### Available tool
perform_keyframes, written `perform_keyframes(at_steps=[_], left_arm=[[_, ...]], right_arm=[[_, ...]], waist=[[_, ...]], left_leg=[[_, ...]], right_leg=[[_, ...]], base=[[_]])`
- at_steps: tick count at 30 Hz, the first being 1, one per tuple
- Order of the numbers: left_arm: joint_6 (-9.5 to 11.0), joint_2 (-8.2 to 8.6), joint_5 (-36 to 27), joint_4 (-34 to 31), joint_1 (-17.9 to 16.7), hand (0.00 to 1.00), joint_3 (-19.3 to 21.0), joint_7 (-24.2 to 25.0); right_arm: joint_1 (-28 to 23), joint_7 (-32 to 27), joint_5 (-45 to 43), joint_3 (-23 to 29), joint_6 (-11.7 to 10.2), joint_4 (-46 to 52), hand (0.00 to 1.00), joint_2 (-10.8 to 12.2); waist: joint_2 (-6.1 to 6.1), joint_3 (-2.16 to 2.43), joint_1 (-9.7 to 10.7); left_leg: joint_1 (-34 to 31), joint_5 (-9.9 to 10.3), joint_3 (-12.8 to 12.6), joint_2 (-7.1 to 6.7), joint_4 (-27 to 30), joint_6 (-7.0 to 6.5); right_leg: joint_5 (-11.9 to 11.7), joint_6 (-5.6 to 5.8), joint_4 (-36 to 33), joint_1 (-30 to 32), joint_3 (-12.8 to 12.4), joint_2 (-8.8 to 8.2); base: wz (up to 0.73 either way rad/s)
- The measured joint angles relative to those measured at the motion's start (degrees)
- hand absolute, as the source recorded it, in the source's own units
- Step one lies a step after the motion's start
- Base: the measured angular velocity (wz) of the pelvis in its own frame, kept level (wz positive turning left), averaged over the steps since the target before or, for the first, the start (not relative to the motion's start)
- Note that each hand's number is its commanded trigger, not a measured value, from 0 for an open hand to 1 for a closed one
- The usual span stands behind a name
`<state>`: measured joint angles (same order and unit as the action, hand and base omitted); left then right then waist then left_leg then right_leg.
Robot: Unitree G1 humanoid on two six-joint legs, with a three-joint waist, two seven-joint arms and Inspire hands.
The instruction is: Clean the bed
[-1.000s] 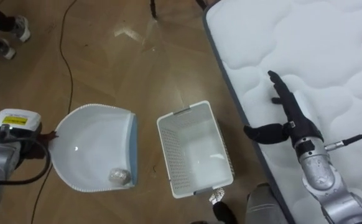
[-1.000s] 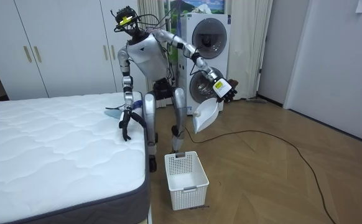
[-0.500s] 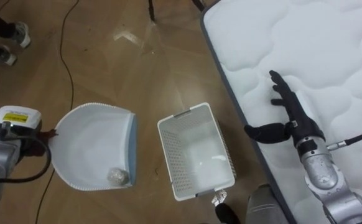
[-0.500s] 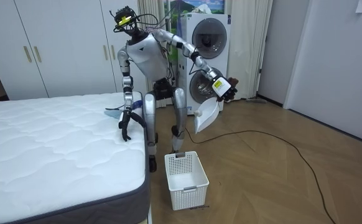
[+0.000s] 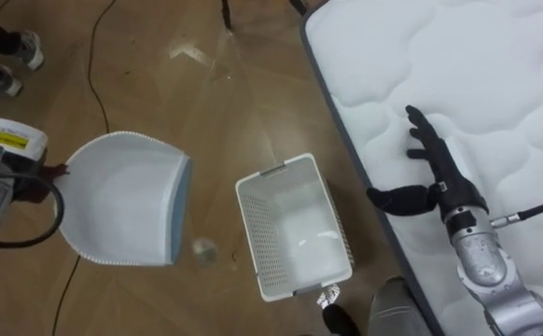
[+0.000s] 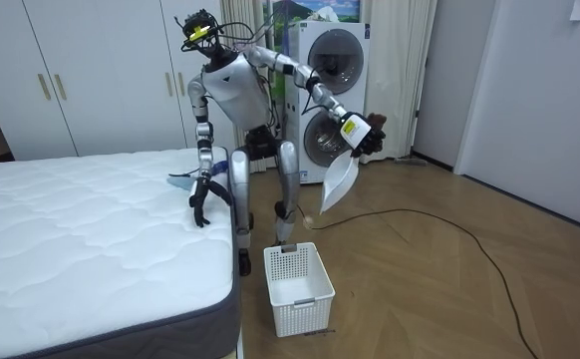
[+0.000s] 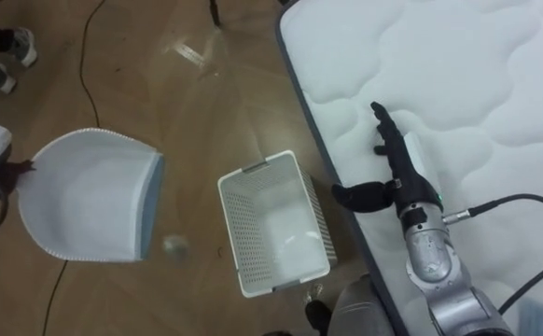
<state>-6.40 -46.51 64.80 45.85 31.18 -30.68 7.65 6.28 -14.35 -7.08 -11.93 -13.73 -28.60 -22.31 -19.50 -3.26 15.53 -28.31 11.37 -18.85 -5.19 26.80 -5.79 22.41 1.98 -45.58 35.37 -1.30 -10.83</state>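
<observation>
I stand beside the bed, whose white quilted mattress [image 5: 477, 75] runs along my right. My left hand [image 6: 369, 137] is shut on the handle of a white dustpan [image 5: 122, 210], held out over the wood floor and tipped down. A small crumpled ball [image 5: 203, 249] shows blurred just off the dustpan's lip, left of the white plastic basket [image 5: 253, 224] standing on the floor. My right hand [image 5: 439, 173] hovers open over the mattress edge, thumb pointing toward the basket.
A dark cable [image 5: 99, 84] trails across the floor, and a person's shoes [image 5: 10, 42] stand at the far left. A pale blue thing [image 6: 182, 180] lies on the mattress by my right hand. Stacked washing machines [image 6: 335, 60] and white wardrobes [image 6: 101, 70] line the back wall.
My left arm has lifted and swung the dustpan outward, tipping it further. The ball that lay in the pan has slid out past its lip. The right hand has stayed put.
</observation>
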Motion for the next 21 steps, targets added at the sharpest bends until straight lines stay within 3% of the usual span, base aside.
perform_keyframes(at_steps=[10,21], left_arm=[[0.0,-0.04,0.1,-1.9,0.0,1.00,-1.3,1.3],[0.0,-0.34,-1.8,-0.7,-0.1,1.00,-2.4,3.4]], right_arm=[[0.5,0.0,0.0,0.0,0.0,-0.1,0.00,0.0],[0.5,-1.2,-0.2,-0.4,0.0,-0.4,0.00,0.4]], waist=[[-0.17,-0.10,-0.2],[0.56,-0.05,0.1]], left_leg=[[-0.1,0.0,-0.7,0.09,-0.4,0.00],[0.2,0.0,-1.6,0.80,0.0,-0.05]], right_leg=[[0.0,-0.01,-0.4,0.5,-0.3,0.00],[-0.1,-0.11,1.0,-0.6,0.0,0.40]], base=[[0.00],[0.00]])
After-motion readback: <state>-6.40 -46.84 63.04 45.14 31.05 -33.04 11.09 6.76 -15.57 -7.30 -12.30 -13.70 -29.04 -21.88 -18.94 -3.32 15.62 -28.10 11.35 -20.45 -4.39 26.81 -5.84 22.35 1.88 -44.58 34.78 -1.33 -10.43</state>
